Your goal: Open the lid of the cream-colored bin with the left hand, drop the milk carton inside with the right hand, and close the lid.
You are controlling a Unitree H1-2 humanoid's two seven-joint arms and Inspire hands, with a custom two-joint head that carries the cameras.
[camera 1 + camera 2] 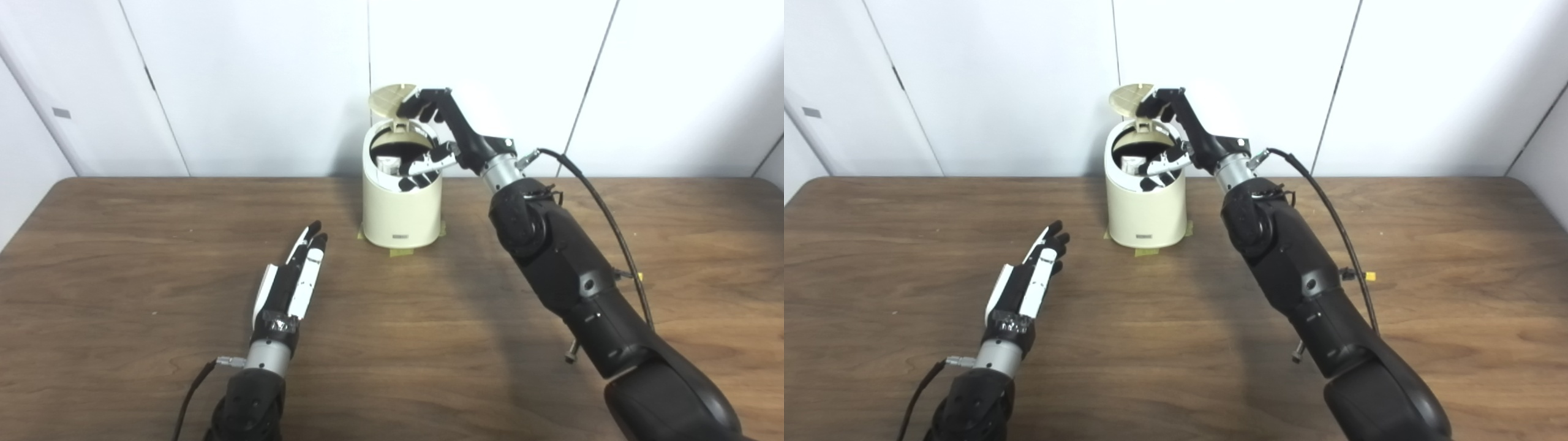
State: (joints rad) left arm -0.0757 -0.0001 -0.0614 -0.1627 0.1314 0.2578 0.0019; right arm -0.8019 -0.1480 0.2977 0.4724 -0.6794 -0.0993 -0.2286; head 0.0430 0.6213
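The table (122, 245) is surfaced in dark, matt wood grain, faintly sheened under the light. The cream-colored bin (401, 214) and its raised lid (387, 98) are formed of smooth, slightly glossy plastic. The right hand (438, 138) and left hand (291, 278) are cased in black and white plastic, with bare brushed metal shown at the wrists.
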